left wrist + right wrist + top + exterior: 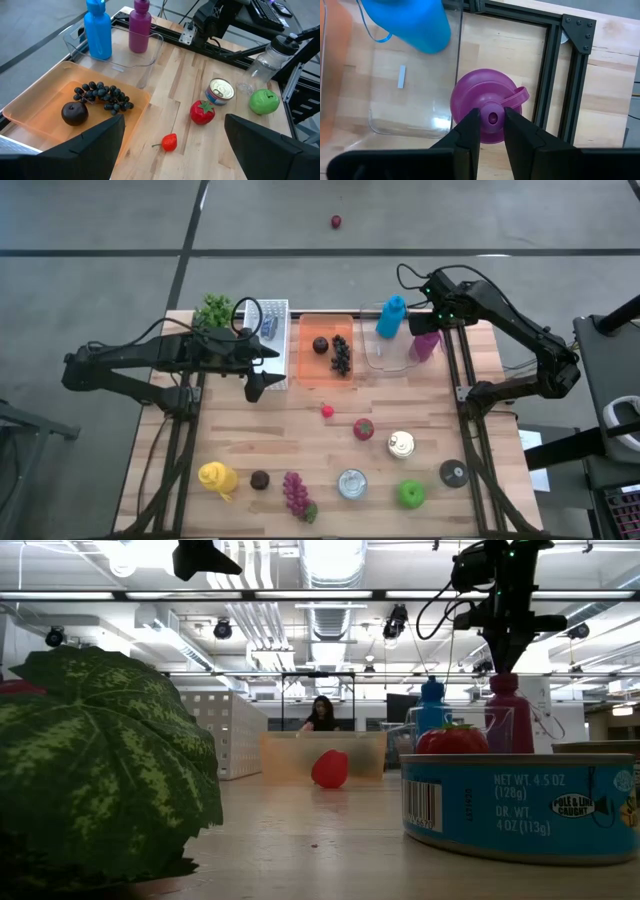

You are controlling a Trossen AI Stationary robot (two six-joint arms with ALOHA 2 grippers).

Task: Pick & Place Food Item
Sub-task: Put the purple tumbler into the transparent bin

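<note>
**Right gripper closed around the purple bottle's cap beside the clear bin**

The right gripper [492, 127] hangs straight down over the purple bottle [425, 345], which stands upright just outside the clear bin [372, 358] near the table's far edge, toward its right side. Its two fingers [467, 132] sit narrowly apart on either side of the small knob on the bottle's cap, touching or nearly touching it; whether they grip firmly I cannot tell. A blue bottle [391, 317] stands upright in the bin, just beside the purple one.

The left gripper [255, 387] waits with its fingers spread wide and empty, just beside the orange tray [312, 370], which holds a dark plum [320, 345] and a bunch of dark grapes [342, 355].

On the bare table [300, 430] lie a small strawberry [326, 411], a tomato [364, 429] and a tin can [401, 444] toward the middle. Along the near edge sit a yellow item [217, 478], purple grapes [297, 494], another can [352, 483] and a green apple [411, 494]
</note>
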